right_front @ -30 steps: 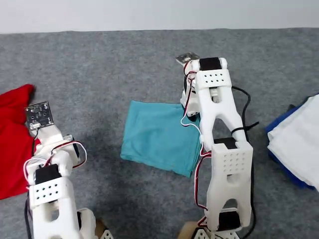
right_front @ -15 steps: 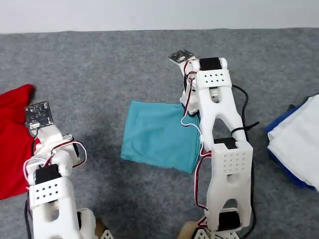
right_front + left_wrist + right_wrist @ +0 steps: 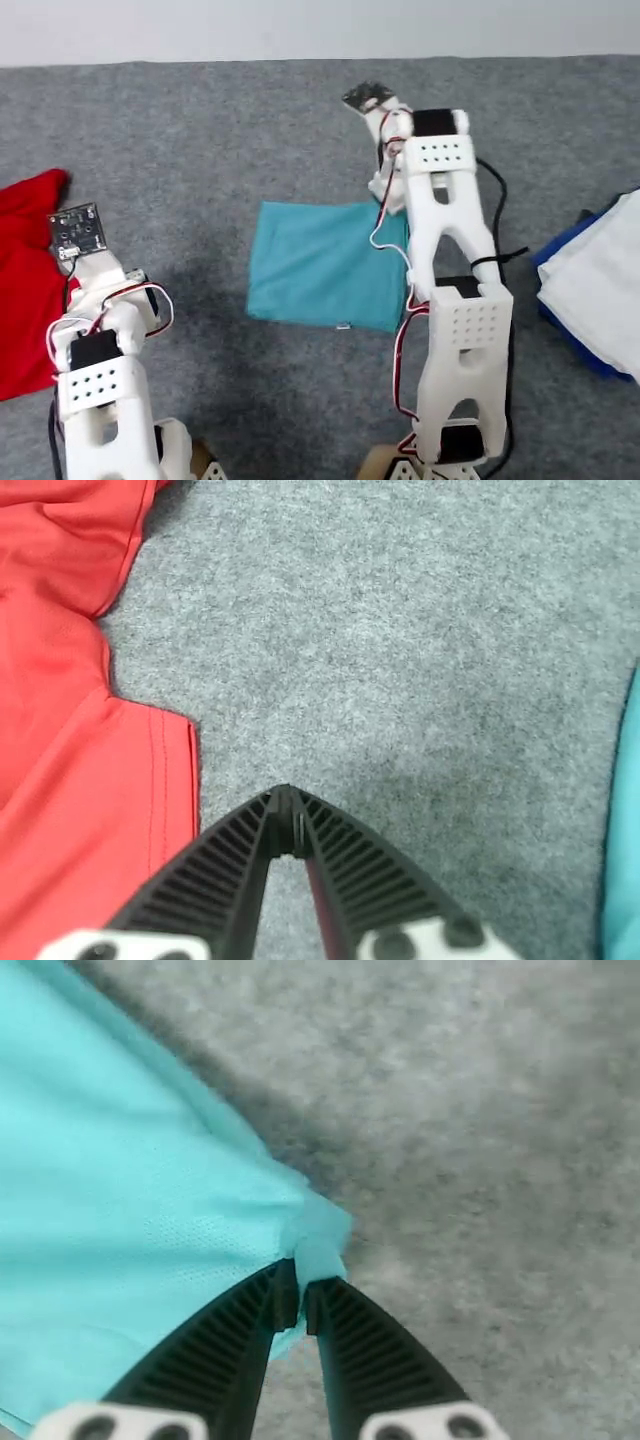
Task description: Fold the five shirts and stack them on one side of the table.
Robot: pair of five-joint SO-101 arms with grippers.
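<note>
Teal shirt [image 3: 320, 265] pinched by right fingers [image 3: 245, 1335], left fingers [image 3: 235, 865] pressed together by red shirt [image 3: 70, 730], tag [image 3: 343, 325] illegible.

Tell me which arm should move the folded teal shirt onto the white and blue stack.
Right. The right tool is shut on a corner of the teal shirt, and the stack lies on that arm's side. The left tool is shut on nothing, beside the red shirt.

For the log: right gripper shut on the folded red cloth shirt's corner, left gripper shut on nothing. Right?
Wrong colour: the right gripper is shut on a corner of the folded teal cloth shirt, per the right wrist view; the left gripper is shut on nothing.
</note>
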